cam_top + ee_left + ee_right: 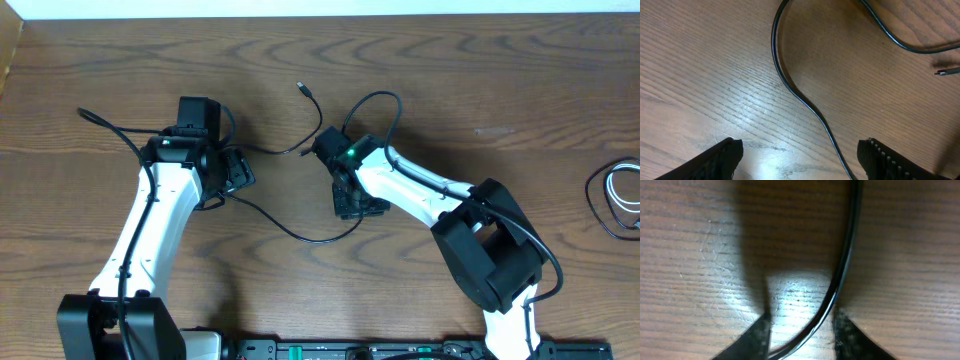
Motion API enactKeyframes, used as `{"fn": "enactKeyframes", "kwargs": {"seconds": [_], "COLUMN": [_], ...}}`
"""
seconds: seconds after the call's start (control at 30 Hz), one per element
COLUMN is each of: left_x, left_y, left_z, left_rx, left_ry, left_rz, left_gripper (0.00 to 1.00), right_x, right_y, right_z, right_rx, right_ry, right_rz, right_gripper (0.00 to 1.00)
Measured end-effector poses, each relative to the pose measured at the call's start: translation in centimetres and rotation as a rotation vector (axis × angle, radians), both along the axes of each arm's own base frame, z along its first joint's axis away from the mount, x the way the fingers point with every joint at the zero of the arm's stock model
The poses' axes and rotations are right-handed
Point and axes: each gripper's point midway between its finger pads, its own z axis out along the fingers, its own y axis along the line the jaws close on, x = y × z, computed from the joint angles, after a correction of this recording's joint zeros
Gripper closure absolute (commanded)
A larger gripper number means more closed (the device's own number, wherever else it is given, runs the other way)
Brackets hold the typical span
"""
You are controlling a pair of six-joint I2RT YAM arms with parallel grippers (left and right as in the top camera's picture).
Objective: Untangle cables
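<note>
Lying slack across the middle of the bench (480, 80), black cable (300, 237): thin, one small plug (303, 89) at the far end, then loose bends running under and between both arms. Coiled well apart at the right edge, white cable (628, 200).

Looks light, soft and floppy. Likely to slide easily on the smooth wood and to drag its loops along when pulled. Best pinched on the cord itself, just short of a bend, not on the small plug.

Left gripper (800, 147): jaws wide apart, black cable running on the bench between them, untouched. Right gripper (800, 330): jaws low and narrow, astride the same cable, wood showing in the gap, no pinch yet.

No brand, label or writing legible anywhere.
</note>
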Motion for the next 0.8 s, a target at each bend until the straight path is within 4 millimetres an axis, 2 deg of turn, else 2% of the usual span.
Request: {"fn": "enactKeyframes", "kwargs": {"seconds": [0.03, 0.17, 0.27, 0.33, 0.43, 0.7, 0.8], "left_x": [0.0, -0.1, -0.3, -0.3, -0.4, -0.4, -0.4], "left_y": [0.0, 0.0, 0.0, 0.0, 0.0, 0.0, 0.0], "left_z": [0.0, 0.0, -0.1, -0.1, -0.1, -0.1, -0.1], "left_rx": [0.0, 0.0, 0.001, 0.001, 0.001, 0.001, 0.001], "left_ry": [0.0, 0.003, 0.011, 0.014, 0.016, 0.015, 0.015], "left_rz": [0.0, 0.0, 0.0, 0.0, 0.0, 0.0, 0.0], "left_gripper": [0.21, 0.21, 0.21, 0.21, 0.21, 0.21, 0.21], "right_x": [0.0, 0.1, 0.4, 1.2, 2.9, 4.3, 4.7], "right_y": [0.0, -0.2, -1.2, -3.0, -6.8, -18.4, -21.5], "right_z": [0.0, 0.0, 0.0, 0.0, 0.0, 0.2, 0.7], "right_rx": [0.001, -0.006, -0.022, -0.039, -0.066, -0.221, -0.228], "right_ry": [0.001, -0.002, 0.003, 0.015, 0.033, 0.097, 0.096], "right_rz": [-0.004, -0.008, -0.033, -0.07, -0.104, -0.262, -0.323], "right_gripper": [0.79, 0.99, 0.99, 0.99, 0.99, 0.99, 0.99]}}
